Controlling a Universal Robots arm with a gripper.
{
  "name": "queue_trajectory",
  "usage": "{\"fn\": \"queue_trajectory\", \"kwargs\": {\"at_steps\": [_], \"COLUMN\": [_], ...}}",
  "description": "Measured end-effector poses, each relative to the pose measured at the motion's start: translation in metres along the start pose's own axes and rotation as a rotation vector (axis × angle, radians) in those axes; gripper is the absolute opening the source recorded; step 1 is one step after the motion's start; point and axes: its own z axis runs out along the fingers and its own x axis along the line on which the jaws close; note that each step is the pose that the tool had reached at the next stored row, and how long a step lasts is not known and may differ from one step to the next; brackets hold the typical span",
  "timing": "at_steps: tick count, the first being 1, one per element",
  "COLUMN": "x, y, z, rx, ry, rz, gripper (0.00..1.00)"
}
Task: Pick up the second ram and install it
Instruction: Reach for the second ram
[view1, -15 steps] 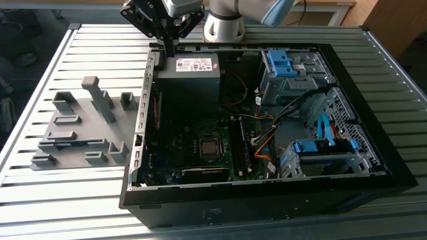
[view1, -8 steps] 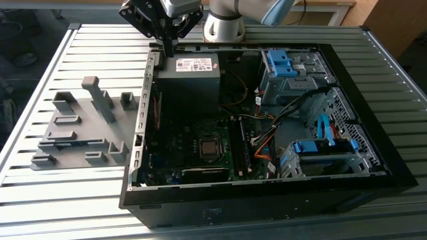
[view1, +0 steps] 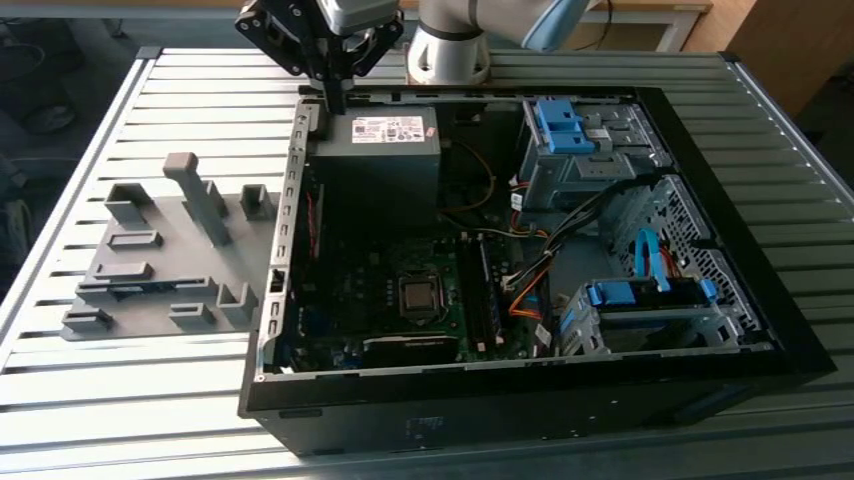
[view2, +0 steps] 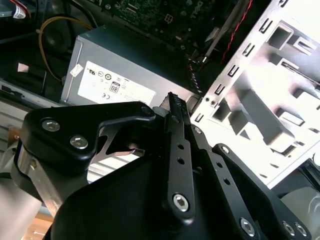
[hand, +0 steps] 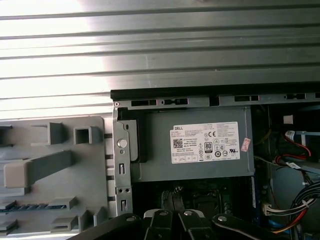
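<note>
Black claw (view1: 331, 102) poised over the back corner of the open black computer case (view1: 534, 412), fingers pressed together with nothing between them, tips just above the case's side wall beside the grey metal power-supply box (view1: 380, 150). Open air on every side of the tips. Long, thin blue-green circuit-board stick, the second ram (view1: 134, 290), seated in a slot of the grey plastic holder tray (view1: 174, 235) on the slatted metal table (view1: 200, 90), outside the case wall toward the exterior view's left, well apart from the claw.
</note>
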Motion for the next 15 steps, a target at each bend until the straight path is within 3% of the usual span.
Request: {"fn": "queue_trajectory", "kwargs": {"at_steps": [15], "x": [0.0037], "y": [-0.0003], "z": [-0.0001], "rx": [0.0001], "ry": [0.0], "rz": [0.0], "gripper": [0.11]}}
